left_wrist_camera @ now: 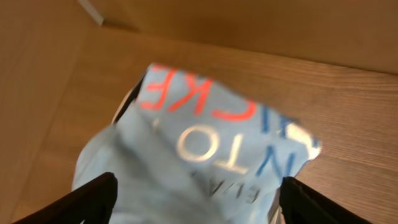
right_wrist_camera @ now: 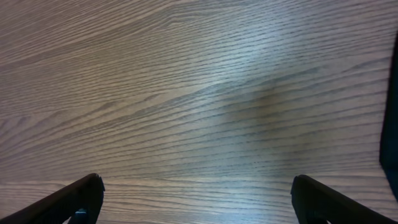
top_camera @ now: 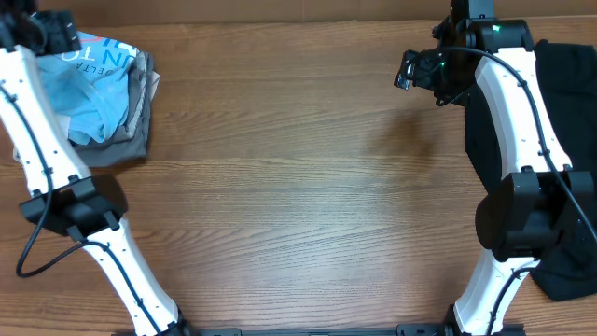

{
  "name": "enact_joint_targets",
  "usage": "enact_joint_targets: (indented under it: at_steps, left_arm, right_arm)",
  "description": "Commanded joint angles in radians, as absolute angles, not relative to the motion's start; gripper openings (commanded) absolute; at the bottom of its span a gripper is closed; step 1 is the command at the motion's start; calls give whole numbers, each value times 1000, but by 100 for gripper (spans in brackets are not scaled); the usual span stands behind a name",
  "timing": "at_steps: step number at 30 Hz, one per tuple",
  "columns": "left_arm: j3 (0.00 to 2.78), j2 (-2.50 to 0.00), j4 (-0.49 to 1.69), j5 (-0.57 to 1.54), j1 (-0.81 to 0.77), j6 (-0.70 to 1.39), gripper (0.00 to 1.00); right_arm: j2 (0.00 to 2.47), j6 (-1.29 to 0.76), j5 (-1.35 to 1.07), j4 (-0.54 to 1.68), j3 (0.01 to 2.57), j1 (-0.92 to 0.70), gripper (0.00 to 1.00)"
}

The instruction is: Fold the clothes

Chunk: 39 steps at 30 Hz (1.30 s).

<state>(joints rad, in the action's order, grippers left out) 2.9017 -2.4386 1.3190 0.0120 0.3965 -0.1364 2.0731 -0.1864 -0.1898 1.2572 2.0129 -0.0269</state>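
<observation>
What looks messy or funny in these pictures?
The blue shirt in the far left corner lies bunched up and lumpy, not flat. It sits crookedly on a grey cloth, and its letters are crumpled. Nothing else stands out.

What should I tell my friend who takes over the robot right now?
Left gripper: open, well above the T-shirt, holding nothing.
Right gripper: open over the bare table, empty.
T-shirt: bundled small on a grey garment at the table's far left corner.
Done: the T-shirt looks folded, if rumpled.
To do: perhaps the black cloth on the right side.
</observation>
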Motion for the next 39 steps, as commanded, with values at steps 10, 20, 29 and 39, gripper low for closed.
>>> enact_joint_targets:
  at_steps: [10,20,29,39]
  left_arm:
    - [2618,-2487,1209,-76,411,-123,84]
    - [2384,-2487,1010,-52,414,-123,100]
    - [2563,-2458,1075,-52,418,-123,100]
    - [2811,-2419,1246,-54,419,-120,100]
  right_arm:
    - [2077,-191,-204,1250,2015,-28,95]
    - [2077,-183,-204,1243,2016,-28,100]
    - [2009,-155,-204,1295,2181,-28,100]
    - [1893,-130,-204,1481,2416,-30,100]
